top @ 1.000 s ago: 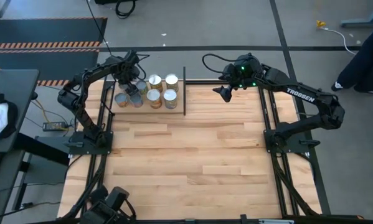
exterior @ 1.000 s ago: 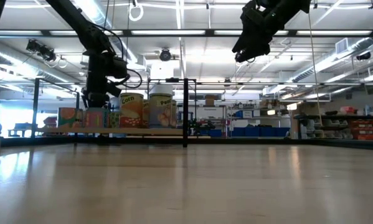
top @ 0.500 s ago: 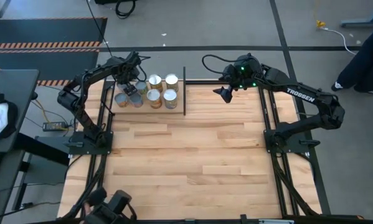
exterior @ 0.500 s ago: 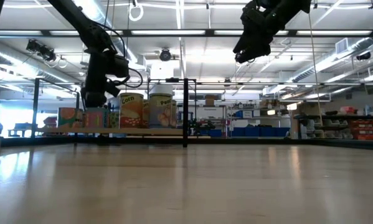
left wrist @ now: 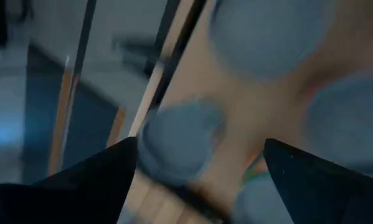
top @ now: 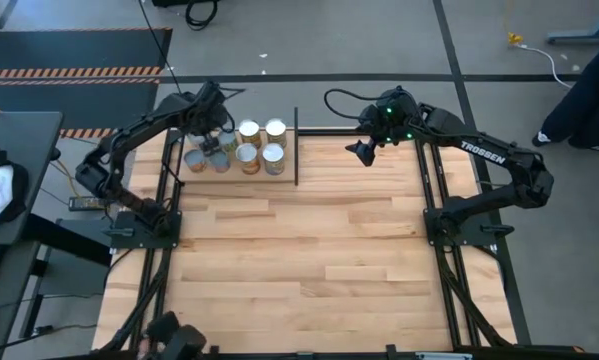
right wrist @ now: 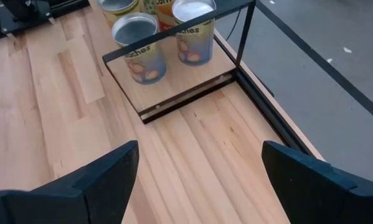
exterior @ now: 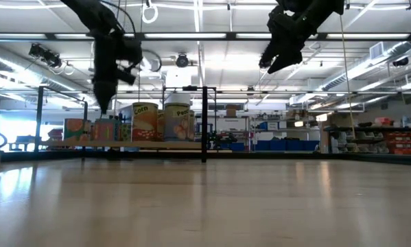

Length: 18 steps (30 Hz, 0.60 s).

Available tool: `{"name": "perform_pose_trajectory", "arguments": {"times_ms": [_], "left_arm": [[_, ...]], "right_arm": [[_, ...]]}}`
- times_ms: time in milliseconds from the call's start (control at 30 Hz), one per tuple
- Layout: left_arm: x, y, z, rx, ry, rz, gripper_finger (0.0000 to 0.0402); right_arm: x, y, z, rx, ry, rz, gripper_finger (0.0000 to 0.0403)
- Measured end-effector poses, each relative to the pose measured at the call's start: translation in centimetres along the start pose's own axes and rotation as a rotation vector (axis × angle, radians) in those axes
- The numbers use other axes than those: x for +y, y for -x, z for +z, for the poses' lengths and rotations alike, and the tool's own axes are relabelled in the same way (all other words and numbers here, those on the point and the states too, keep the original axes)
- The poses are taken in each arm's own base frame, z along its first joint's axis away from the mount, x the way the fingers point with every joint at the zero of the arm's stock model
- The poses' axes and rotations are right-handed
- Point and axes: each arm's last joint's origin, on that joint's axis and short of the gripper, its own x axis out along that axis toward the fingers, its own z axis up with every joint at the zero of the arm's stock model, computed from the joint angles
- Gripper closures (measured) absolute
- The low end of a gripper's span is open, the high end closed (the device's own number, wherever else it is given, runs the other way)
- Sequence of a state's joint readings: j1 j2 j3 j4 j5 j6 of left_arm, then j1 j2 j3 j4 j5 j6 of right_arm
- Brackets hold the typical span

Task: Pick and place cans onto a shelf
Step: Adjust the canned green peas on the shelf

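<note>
Several cans point(top: 247, 155) with shiny round tops stand upright in a cluster on the shelf point(top: 296, 150), a small wood board in a black rod frame at the table's far left. My left gripper point(top: 212, 138) hangs open above the cluster's left part, pointing steeply down and clear of the can tops point(left wrist: 180, 140). In the low view its fingers point(exterior: 103, 103) end just above the cans point(exterior: 145, 122). My right gripper point(top: 360, 152) is open and empty, held high point(exterior: 270, 66) to the right of the shelf point(right wrist: 186, 87), facing its cans point(right wrist: 139, 43).
The wide wooden tabletop point(top: 319, 250) stretches bare from the shelf to the near edge. Black frame rails point(top: 434, 200) run along both table sides by the arm bases. A person stands off the table's far right corner point(top: 589, 95).
My left gripper has risen from among the cans on the shelf's left part, most of the rise in the last half second, and stayed open. The cans stay put. My right gripper has kept still.
</note>
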State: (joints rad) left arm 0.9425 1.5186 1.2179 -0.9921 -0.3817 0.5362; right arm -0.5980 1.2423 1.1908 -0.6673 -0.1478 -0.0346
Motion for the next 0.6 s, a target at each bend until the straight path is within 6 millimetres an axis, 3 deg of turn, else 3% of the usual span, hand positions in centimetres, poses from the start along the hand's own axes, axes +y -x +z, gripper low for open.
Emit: {"name": "perform_pose_trajectory", "arguments": {"times_ms": [167, 300, 600], "left_arm": [[0.6, 1.3, 1.5, -0.323, 0.223, -0.145, 0.0069], [1.1, 0.2, 2.5, -0.339, 0.232, -0.092, 0.0117], [0.2, -1.8, 2.9, -0.252, 0.184, -0.163, 0.0330]], "right_arm": [[0.0, 0.0, 0.0, -0.002, -0.017, 0.001, 0.0056], [0.0, 0.0, 0.0, 0.000, -0.035, 0.001, 0.0056], [0.0, 0.0, -0.4, 0.045, -0.046, 0.004, 0.0056]]}}
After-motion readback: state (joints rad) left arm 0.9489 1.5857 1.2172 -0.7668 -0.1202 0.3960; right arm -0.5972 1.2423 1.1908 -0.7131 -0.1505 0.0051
